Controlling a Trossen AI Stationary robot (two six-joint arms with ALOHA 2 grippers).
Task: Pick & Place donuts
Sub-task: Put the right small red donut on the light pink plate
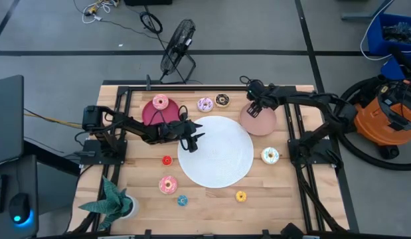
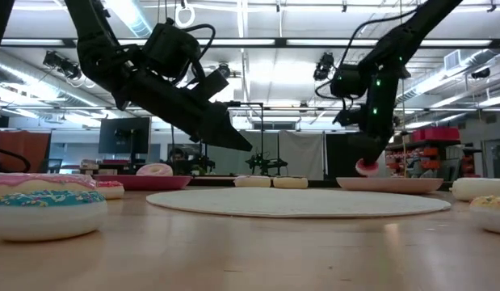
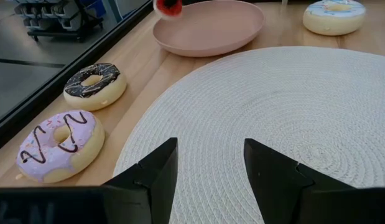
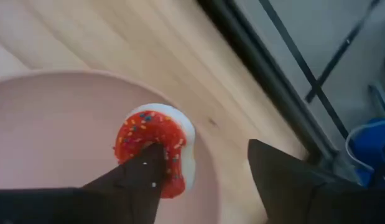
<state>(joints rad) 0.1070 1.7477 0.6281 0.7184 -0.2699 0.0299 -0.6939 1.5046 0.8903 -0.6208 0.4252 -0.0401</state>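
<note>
Red donut (image 4: 156, 149) is dropped onto pink plate (image 1: 263, 122), near its rim; right end effector (image 4: 198, 180) is spread, released, so it can settle there. Left end effector (image 3: 208, 177), parted and empty, is held over white mat (image 1: 215, 151).

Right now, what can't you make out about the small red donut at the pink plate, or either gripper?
- Small red frosted toy donut: high view, hidden under the right gripper; whether it rests on the salmon-pink round plate is unclear.
- Right wrist view: one dark finger covers the donut's lower edge; contact unclear.
- Left wrist view: the donut is cut off by the frame edge.
- Left gripper: open, empty, over the white woven disc.
</note>
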